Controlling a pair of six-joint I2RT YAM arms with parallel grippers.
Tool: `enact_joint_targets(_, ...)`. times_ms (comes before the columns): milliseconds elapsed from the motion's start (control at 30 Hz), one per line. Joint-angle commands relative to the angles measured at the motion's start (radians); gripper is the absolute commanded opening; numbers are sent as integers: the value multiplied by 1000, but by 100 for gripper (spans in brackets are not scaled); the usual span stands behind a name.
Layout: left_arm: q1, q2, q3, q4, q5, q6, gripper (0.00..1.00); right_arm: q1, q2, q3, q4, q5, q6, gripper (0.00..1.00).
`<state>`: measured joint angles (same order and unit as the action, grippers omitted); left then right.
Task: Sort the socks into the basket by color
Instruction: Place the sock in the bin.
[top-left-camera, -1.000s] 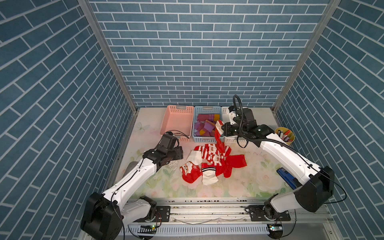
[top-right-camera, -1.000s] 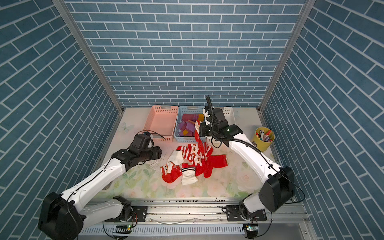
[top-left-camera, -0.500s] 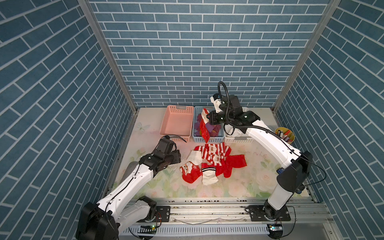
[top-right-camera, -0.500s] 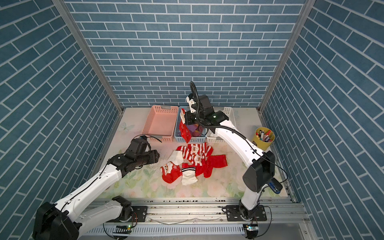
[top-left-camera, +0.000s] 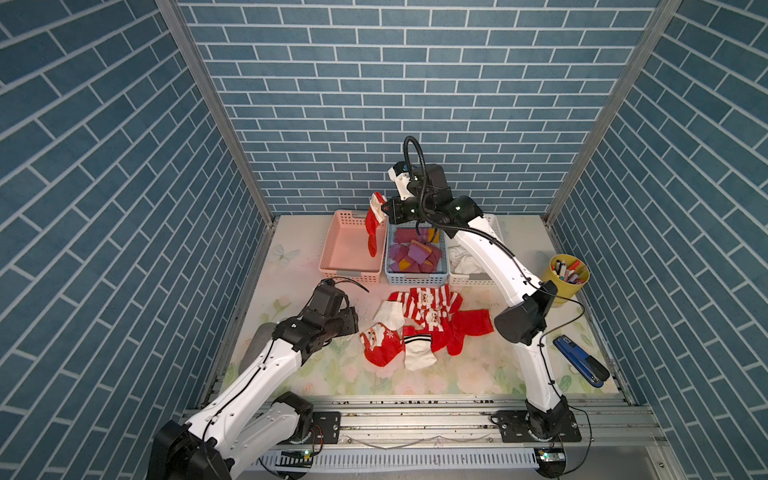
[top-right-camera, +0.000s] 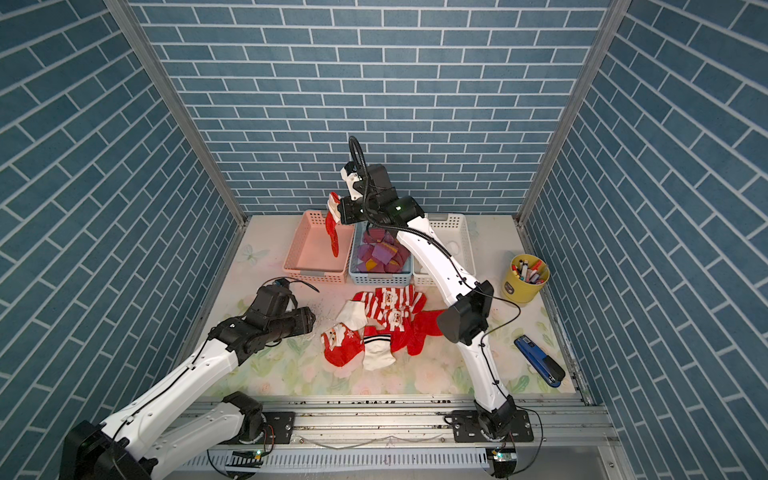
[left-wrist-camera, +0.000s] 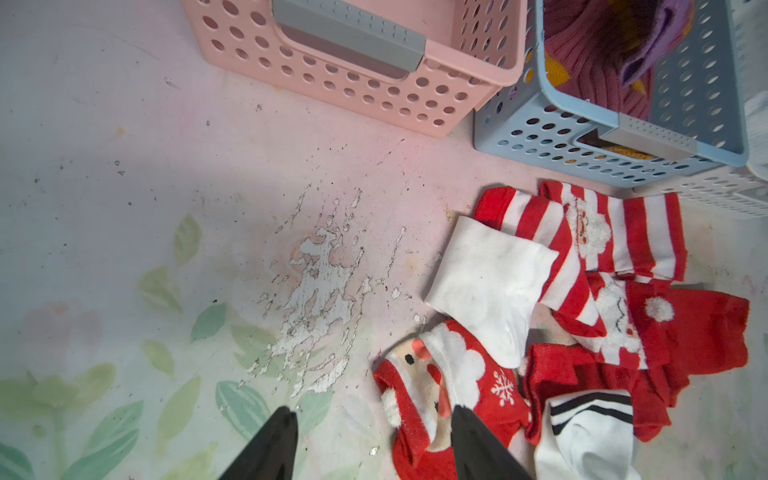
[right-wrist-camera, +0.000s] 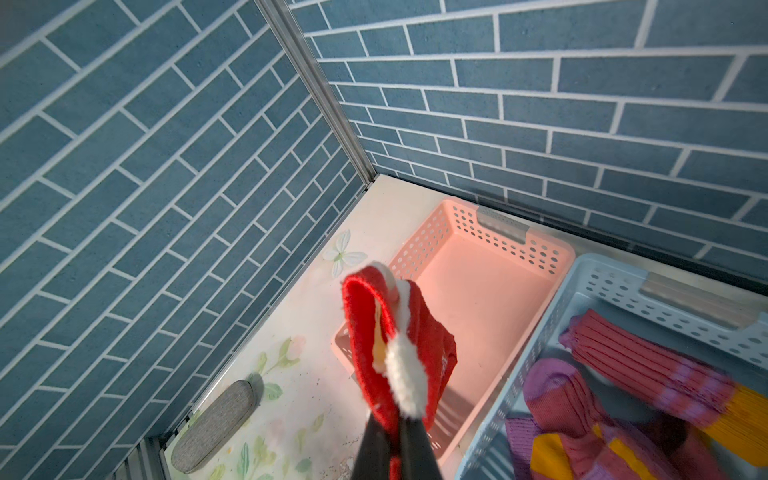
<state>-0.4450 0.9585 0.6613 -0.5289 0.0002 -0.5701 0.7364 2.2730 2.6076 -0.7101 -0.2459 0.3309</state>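
Right gripper (top-left-camera: 385, 207): clamped on the red sock (top-left-camera: 372, 235) at its upper end, held high.
Red sock: hangs long axis downward; we place it over the pink basket (top-left-camera: 347, 254), beside the blue basket (top-left-camera: 417, 284).
Pink basket: bare inside; tabletop's (top-left-camera: 478, 374) far edge, towards the left corner.
Left gripper (left-wrist-camera: 372, 417): apart, holding nothing, beside the sock pile (top-left-camera: 428, 320) mid-tabletop.
Room: we judge the drop unobstructed.

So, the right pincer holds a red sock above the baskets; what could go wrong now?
The red sock hangs from the right pincer close to the wall between the pink basket and the blue basket; released here, it may drape over the rim. The open left pincer hovers at the edge of the sock pile and could catch two.
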Motion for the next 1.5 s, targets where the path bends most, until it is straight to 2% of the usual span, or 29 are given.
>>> enact_joint_targets(0,6,-22,-20,-26,-9,-7,66,9,90,87,-60,-58,-9,0)
enact_joint_targets(333,6,-32,-20,-32,-9,-8,66,11,183,78,43,-140,10,1)
enact_joint_targets(400,7,-34,-21,-31,-9,-9,66,12,198,80,50,-151,13,7)
enact_joint_targets(467,8,-33,-22,-31,-9,-12,66,12,208,82,52,-155,13,21)
enact_joint_targets(533,8,-32,-21,-31,-8,-13,67,12,210,82,43,-146,13,30)
enact_joint_targets(667,7,-34,-19,-35,-9,-13,67,13,193,76,24,-109,0,38)
enact_joint_targets(833,6,-39,-23,-39,-14,-13,67,12,136,26,-9,-63,-35,39)
enact_joint_targets(933,6,-36,-26,-39,-18,-13,69,12,60,-83,-6,-21,-53,39)
enact_joint_targets(1033,7,-30,-29,-29,-8,-7,69,12,-43,-257,48,11,-62,40)
enact_joint_targets(1300,6,12,-38,33,71,17,68,12,-319,-710,160,107,-54,41)
enact_joint_targets(1467,3,20,-72,85,123,-16,68,12,-463,-957,197,178,-15,41)
